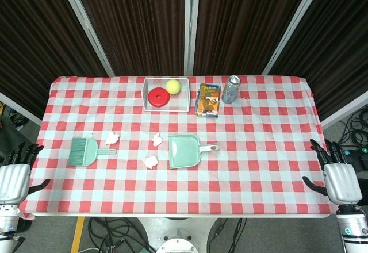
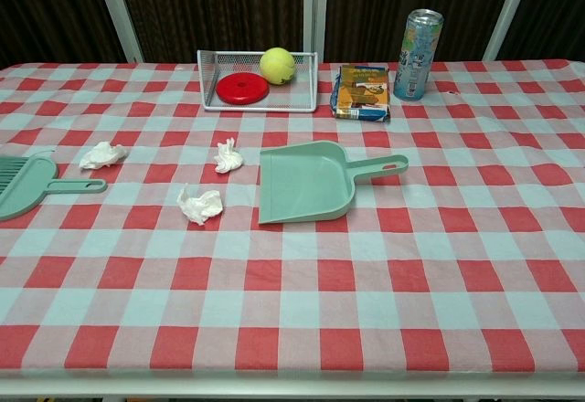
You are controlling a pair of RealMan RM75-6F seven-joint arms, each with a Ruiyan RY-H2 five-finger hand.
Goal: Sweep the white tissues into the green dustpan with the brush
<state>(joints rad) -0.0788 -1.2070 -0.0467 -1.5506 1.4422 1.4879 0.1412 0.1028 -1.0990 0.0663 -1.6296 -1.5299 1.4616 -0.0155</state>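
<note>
Nearby, tissues [image 2: 199, 204] lie between brush [image 1: 84, 151] and dustpan [image 2: 305, 182].

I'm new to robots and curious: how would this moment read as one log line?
stage: not started | left hand: open, off table | right hand: open, off table | brush: untouched | tissues: three, loose | dustpan: empty

from my remote station i see the green dustpan [image 1: 184, 151] lying flat mid-table, handle toward 3 o'clock, mouth toward 9. three crumpled white tissues [image 1: 150, 161] lie scattered at its 9 o'clock, none touching it. the green brush [image 1: 84, 151] lies flat beyond them, handle pointing toward the dustpan.
</note>
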